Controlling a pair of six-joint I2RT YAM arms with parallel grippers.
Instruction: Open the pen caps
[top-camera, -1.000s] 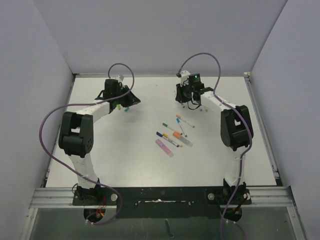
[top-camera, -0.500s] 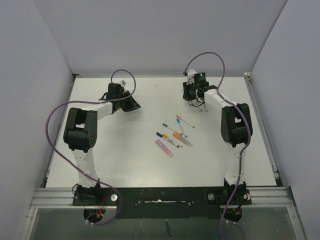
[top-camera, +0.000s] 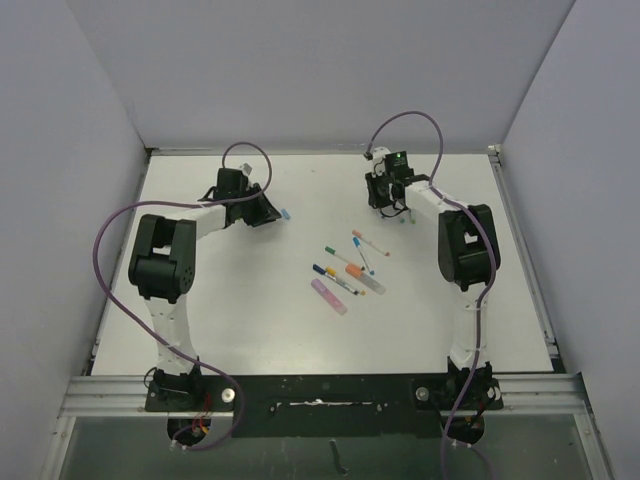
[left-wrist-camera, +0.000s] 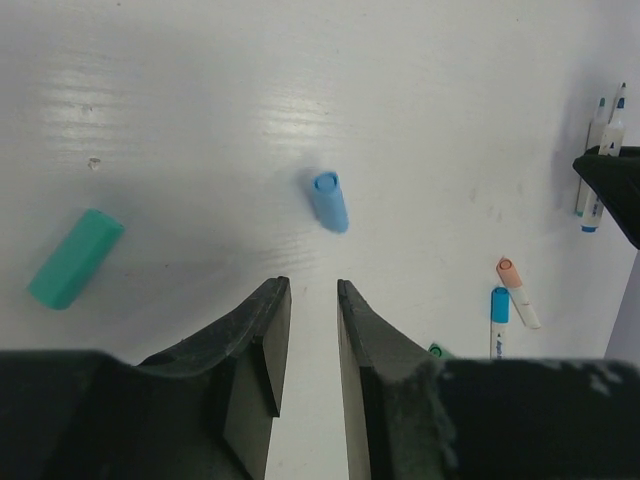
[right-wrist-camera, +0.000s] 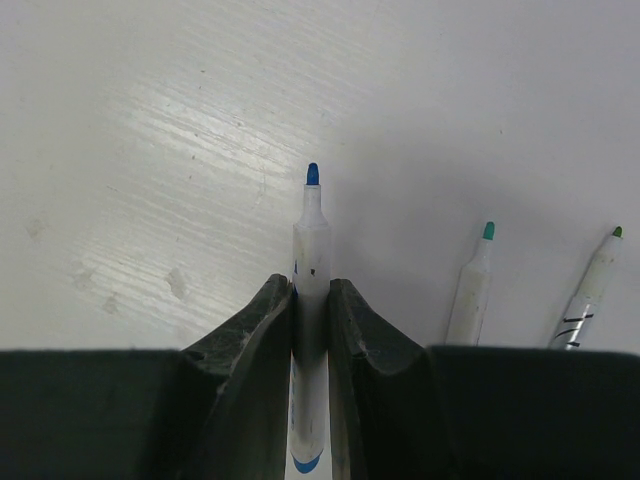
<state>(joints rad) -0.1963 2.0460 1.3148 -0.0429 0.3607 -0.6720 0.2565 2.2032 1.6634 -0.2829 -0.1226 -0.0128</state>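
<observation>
Near blue cap (left-wrist-camera: 328, 200), left gripper (left-wrist-camera: 312, 286) narrow, empty; right gripper (right-wrist-camera: 311, 286) tight on uncapped pen (right-wrist-camera: 311, 228).

A fixed camera, high at the near edge, looks down across the whole tabletop (top-camera: 250, 300). Each wrist camera peers close along its own jaws onto the far tabletop; the left wrist view shares the blue cap (left-wrist-camera: 329, 200) with the overhead view.

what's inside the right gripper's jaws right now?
A thin white plastic pen with a bare blue tip, uncapped, clamped in the right gripper, tip pointing away from the wrist. The fingers hide the barrel's sides where they press.
</observation>
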